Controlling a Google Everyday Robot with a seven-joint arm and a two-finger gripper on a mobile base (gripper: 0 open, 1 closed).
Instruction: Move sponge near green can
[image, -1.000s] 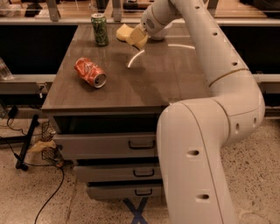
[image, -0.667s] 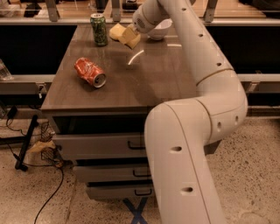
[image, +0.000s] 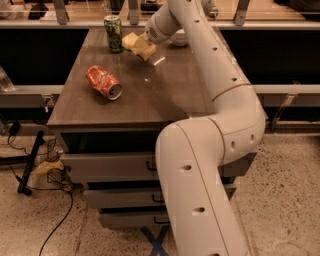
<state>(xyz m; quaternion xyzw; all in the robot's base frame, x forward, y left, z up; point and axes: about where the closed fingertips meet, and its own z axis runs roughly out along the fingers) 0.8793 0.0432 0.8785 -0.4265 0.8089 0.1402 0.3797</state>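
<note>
— Where do we see the gripper?

— We find the gripper (image: 145, 43) at the end of the white arm, over the far left part of the brown wooden bench (image: 150, 102). Its fingers are opening around the pale yellow, rounded foam sponge (image: 133, 43).

— And how does the sponge sit?

— We see it tilted just above the bench top, not lying flat. It hangs just to the right of the slim dark green can with the silver top (image: 113, 33). The green can stands upright near the far edge. We cannot tell whether the two touch, though they look barely apart.

— What else do we notice on the bench?

— We see a crushed red-orange drink can (image: 103, 82) lying on its side toward the left front, well apart from the sponge. A white bowl (image: 179, 38) shows partly behind the arm at the far side.

— And below?

— We make out grey drawers (image: 107, 165) under the bench top and a black cable (image: 55, 227) trailing across the speckled floor at the left.
</note>
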